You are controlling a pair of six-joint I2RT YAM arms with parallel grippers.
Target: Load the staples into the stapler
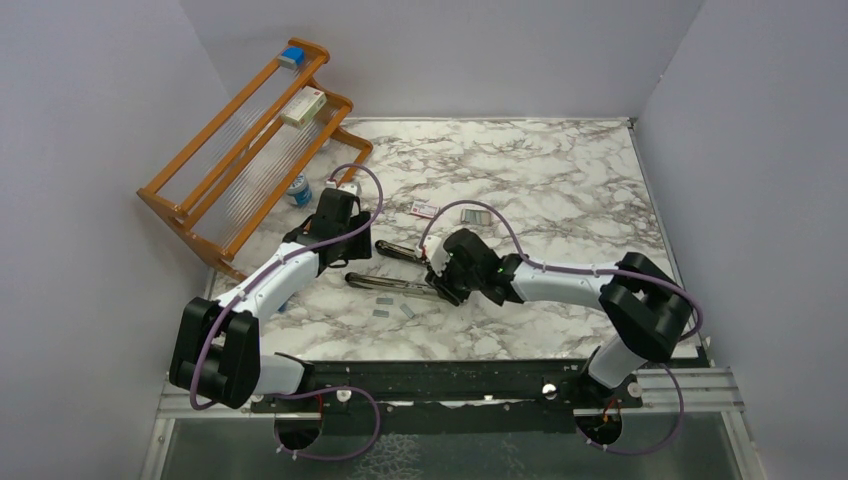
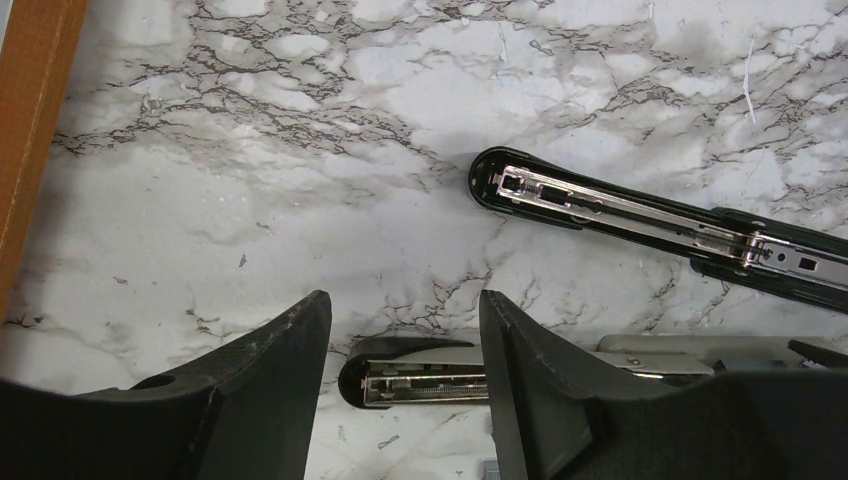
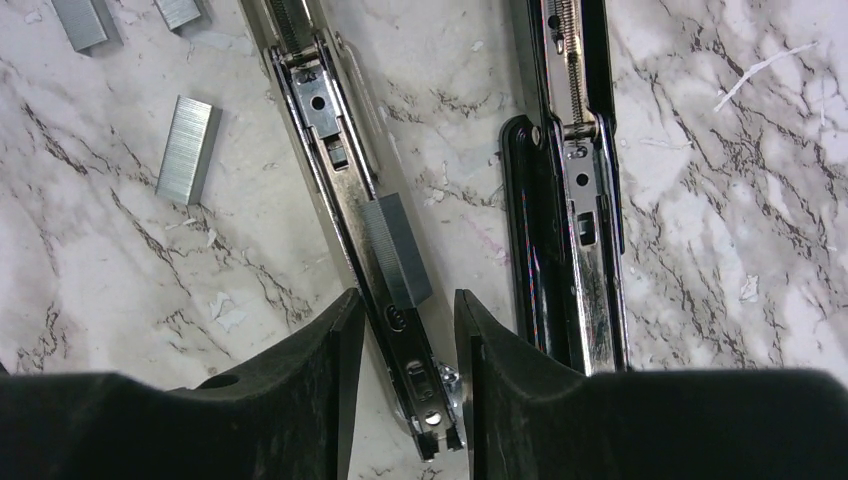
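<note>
Top cam first: two slim desk staplers, one black and one grey, with shiny silver inner rails are lying splayed open side by side in the middle of the white-and-grey marble table [image 1: 560, 180]. A couple of short silver-grey staple strips [image 1: 385, 312] are loose just in front of them. The left gripper [image 1: 352, 245] is at the staplers' left ends, the right gripper [image 1: 440, 283] is over the right end of the nearer, grey one, and an orange wooden rack [image 1: 250, 140] stands back left. Left wrist cam: fingers [image 2: 270, 390] spread wide over the tip of the nearer stapler, not pinching anything, and the black one lies apart beyond it. Right wrist cam: the fingers [image 3: 320, 400] are drawn in close on either side of the silver rail [image 3: 320, 110], and honestly I can't tell if they're actually clamping it. One staple strip [image 3: 397, 250] sits a bit crooked on that rail just ahead of the fingertips. More strips [image 3: 187, 150] lie on the marble to the left.
</note>
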